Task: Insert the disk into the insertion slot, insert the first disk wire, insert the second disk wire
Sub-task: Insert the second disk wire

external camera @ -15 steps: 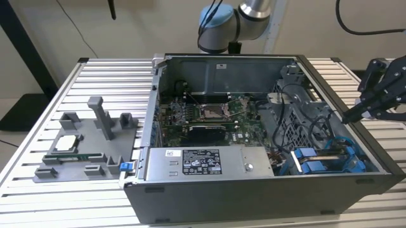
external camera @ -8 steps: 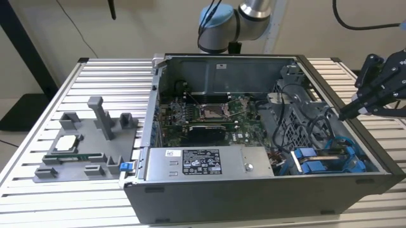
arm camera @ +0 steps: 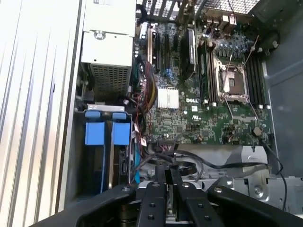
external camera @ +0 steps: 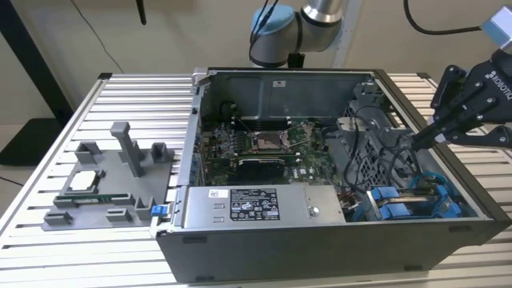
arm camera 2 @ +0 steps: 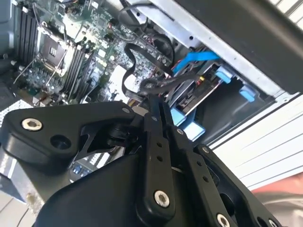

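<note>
My gripper [external camera: 415, 141] hangs over the case's right side in the exterior view, just above the drive cage. Its fingers are shut on a black disk wire [arm camera 2: 152, 85], which loops off the fingertips [arm camera: 168, 174] in both wrist views. The disk [arm camera 2: 199, 96] lies in its blue carrier inside the insertion slot [external camera: 416, 207] at the case's near right corner, a short way below the fingertips. Two blue carrier tabs [arm camera: 106, 133] stand side by side at the slot's mouth. A blue flat cable [arm camera 2: 195, 59] runs along the cage beside the disk.
The open computer case [external camera: 320, 252] lies on a slatted metal table [external camera: 128, 90]. Inside are the motherboard with its processor socket [external camera: 268, 141] and a labelled power supply [external camera: 260, 207]. A grey fixture plate [external camera: 112, 180] with a chip and a memory stick lies on the exterior view's left.
</note>
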You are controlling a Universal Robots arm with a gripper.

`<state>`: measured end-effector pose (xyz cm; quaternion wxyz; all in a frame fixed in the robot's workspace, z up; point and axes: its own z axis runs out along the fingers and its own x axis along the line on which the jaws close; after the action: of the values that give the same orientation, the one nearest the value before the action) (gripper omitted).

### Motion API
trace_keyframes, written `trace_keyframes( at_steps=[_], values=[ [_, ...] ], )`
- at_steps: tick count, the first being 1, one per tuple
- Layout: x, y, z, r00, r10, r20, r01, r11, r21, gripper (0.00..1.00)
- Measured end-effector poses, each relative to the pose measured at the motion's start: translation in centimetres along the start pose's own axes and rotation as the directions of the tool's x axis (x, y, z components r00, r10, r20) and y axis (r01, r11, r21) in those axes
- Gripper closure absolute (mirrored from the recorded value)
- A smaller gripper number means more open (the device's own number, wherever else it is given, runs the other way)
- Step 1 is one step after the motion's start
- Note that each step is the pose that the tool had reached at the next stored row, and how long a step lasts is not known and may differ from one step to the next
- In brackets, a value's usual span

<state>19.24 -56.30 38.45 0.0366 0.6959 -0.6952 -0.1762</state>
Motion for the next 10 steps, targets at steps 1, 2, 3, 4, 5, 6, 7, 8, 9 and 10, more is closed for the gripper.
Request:
trace_keyframes(
  at_steps=[1,2,3,4,5,6,7,8,9,10],
  values=[
    [0.06,0.4,0.11,1.0,0.0,0.0,0.0,1.0,0.0004,1.0],
    [0.12,0.83,0.23,1.0,0.0,-0.0001,0.0,1.0,0.0009,1.0],
    [0.2,1.25,0.35,1.0,0.0,-0.0001,0.0,1.0,0.0016,1.0],
    [0.28,1.67,0.47,1.0,0.0,-0.0002,0.0,1.0,0.0025,1.0],
    [0.38,2.12,0.6,1.0,-0.001,-0.0002,0.001,1.0,0.0041,1.0],
    [0.49,2.53,0.72,1.0,-0.001,-0.0003,0.001,1.0,0.0068,1.0],
    [0.62,2.91,0.85,1.0,-0.002,-0.0003,0.002,0.9999,0.0101,1.0],
    [0.78,3.2,0.94,1.0,-0.003,-0.0004,0.003,0.9999,0.0133,1.0],
    [0.94,3.43,0.99,1.0,-0.003,-0.0007,0.003,0.9999,0.0166,1.0],
    [1.11,3.62,1.03,1.0,-0.004,-0.0009,0.004,0.9998,0.021,1.0]
  ],
)
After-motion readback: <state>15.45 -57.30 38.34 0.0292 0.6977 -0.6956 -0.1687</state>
